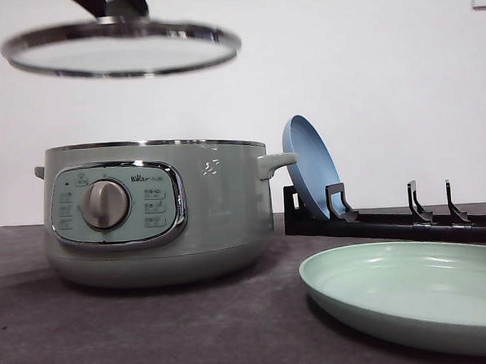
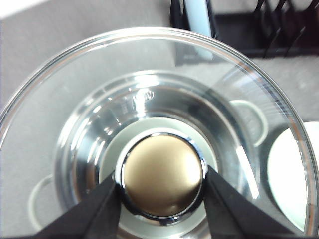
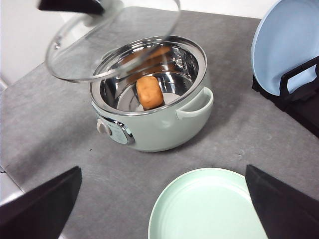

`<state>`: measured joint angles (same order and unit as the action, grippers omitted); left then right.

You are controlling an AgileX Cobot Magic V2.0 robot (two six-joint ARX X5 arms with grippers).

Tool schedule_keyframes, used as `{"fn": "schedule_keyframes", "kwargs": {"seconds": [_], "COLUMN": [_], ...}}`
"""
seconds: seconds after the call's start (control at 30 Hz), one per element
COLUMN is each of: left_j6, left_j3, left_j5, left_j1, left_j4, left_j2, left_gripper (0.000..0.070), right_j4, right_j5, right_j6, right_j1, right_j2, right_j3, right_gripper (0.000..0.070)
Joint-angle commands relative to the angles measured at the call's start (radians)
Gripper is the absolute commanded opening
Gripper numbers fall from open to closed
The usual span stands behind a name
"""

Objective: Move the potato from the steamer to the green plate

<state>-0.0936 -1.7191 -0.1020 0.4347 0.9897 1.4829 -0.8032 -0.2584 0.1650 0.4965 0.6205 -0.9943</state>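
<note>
A dark grey, matte worktop (image 1: 153, 333) runs back to a plain white wall (image 1: 367, 61). Nearest its front edge, toward the right, lies the green plate (image 1: 412, 295), flat and glossy. The right gripper (image 3: 164, 199) hangs above it with its fingers spread wide, holding nothing. Behind, toward the left, stands the steamer (image 1: 159, 211), dial facing the front. The potato (image 3: 149, 92) rests on the steel floor inside; seen from the right wrist camera, its long axis runs roughly from the dial side toward the far rim. The left gripper (image 2: 162, 186) pinches the knob of the glass lid (image 1: 122, 48) above the pot. At the back right, a blue plate (image 1: 310, 166) leans in a black rack (image 1: 392, 219).
</note>
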Motion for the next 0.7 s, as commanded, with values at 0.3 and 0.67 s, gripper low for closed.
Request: {"fn": "schedule_keyframes", "kwargs": {"seconds": [0.3,0.67], "left_j6": [-0.014,-0.026], "left_j3": [-0.045,-0.045], "left_j5": [0.001,0.001], "left_j1": [-0.024,-0.203], "left_j4": [-0.021,0.007], "left_j2": [-0.085,-0.091], "left_gripper": [0.0011,0.0013], "right_j4": [0.009,0.010], "right_j5": [-0.003,-0.003], "right_j6": [0.011,0.011], "right_j1": [0.005,0.005], "right_j2": [0.005,0.005], "right_j3": [-0.007,-0.007], "right_gripper": [0.0664,0.0664]}}
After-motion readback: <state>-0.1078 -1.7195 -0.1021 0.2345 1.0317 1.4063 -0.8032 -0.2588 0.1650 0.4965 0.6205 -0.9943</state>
